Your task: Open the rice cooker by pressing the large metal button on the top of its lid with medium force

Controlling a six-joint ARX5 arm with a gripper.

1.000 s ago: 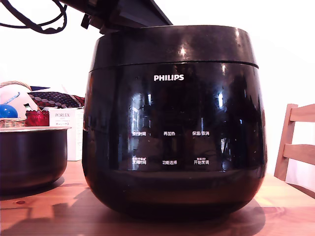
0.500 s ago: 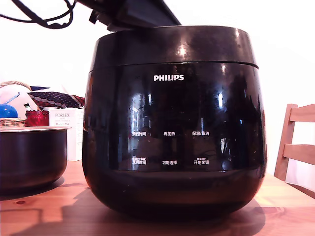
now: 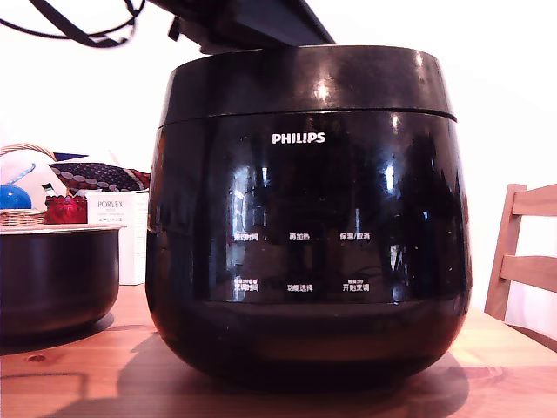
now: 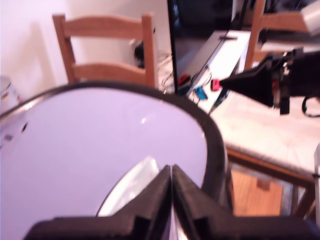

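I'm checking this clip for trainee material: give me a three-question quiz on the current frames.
1. True or false: the lid of the rice cooker is raised.
2. The gripper fingers are: A) spread wide, B) pressed together, C) out of view.
3. In the exterior view, what stands at the left of the cooker?

Key:
1. False; the lid sits closed.
2. B.
3. A dark pot on the wooden table.

Glossy black rice cooker (image 3: 305,252), lid (image 3: 305,83) closed
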